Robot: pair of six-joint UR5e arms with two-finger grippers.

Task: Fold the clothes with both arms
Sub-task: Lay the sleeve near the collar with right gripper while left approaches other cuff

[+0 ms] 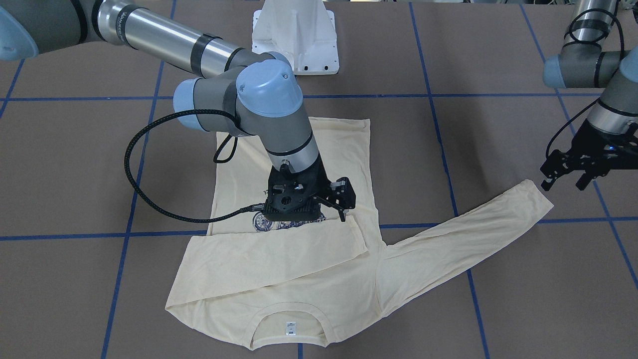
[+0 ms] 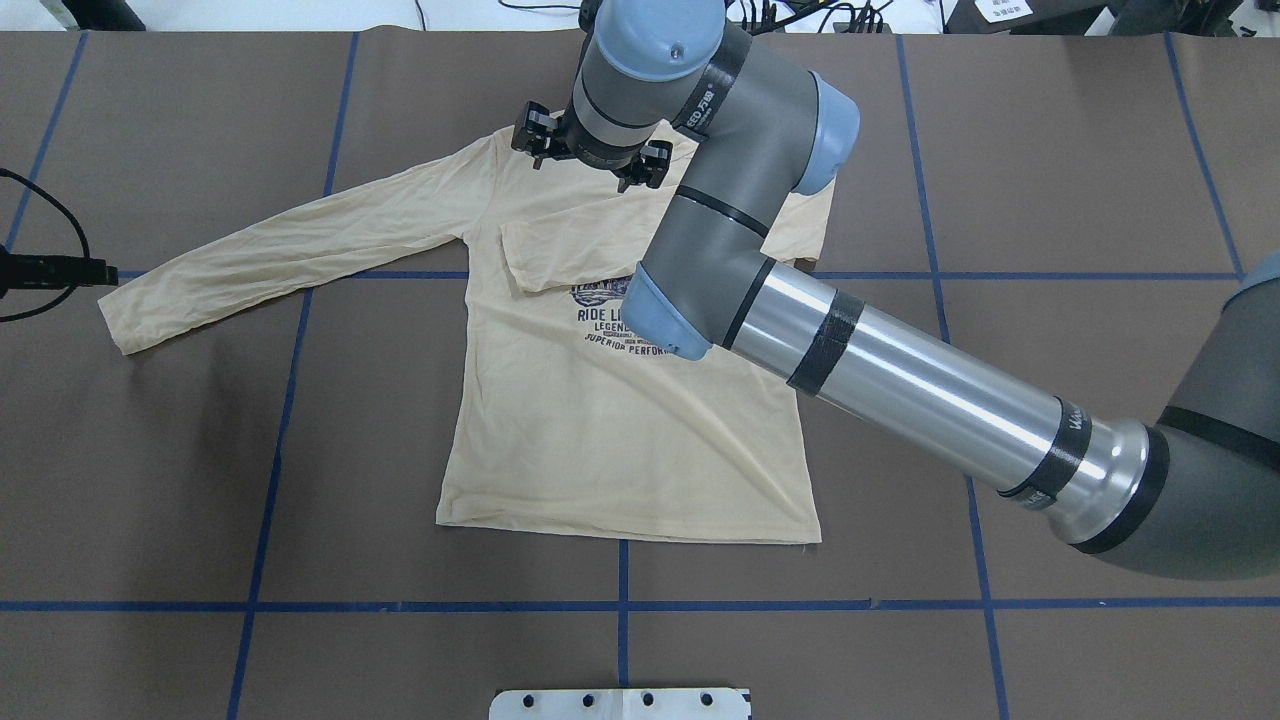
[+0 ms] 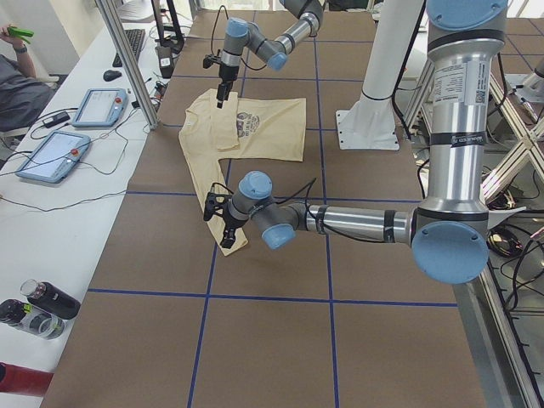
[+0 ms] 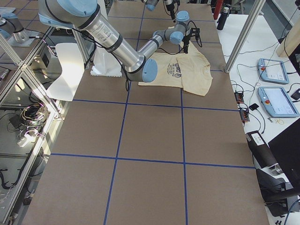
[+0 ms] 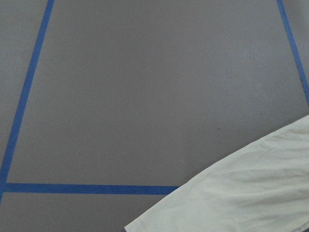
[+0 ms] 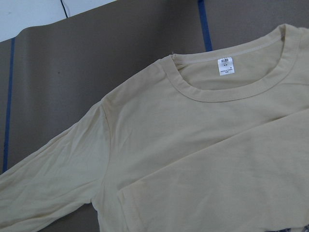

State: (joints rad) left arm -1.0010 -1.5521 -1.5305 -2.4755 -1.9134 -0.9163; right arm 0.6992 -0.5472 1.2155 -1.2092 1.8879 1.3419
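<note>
**One sleeve folded, one lying out**

The shirt [image 1: 279, 279] lies flat and face up in the middle of the table [image 1: 498, 149]. Its collar [image 1: 291, 311] points away from the robot and its hem [image 2: 620, 530] lies toward the robot. One sleeve [image 1: 269, 257] is laid across the chest and partly covers the print [image 2: 625, 325]. The other sleeve [image 1: 463, 239] stretches out over the table toward the robot's left, ending in a cuff [image 1: 541, 197] well away from the body of the shirt.

The cloth looks thin, light and limp. It will likely sag and drag when lifted, and a loose end may curl under. A pinch at the cuff, taking both layers, seems the surest hold for carrying that sleeve across. The shoulder seam would be the line to fold along.

The left claw [image 1: 562, 187] hangs just beside and above the cuff, its fingers spread wide and holding nothing. Its wrist camera shows the sleeve end at the lower edge of its view. The right claw [image 1: 344, 209] points down over the chest, well above the end of the folded sleeve. It is wide open, and no cloth is seen hanging from it.

Blue tape lines [image 1: 498, 94] cross the brown table under the shirt.
</note>
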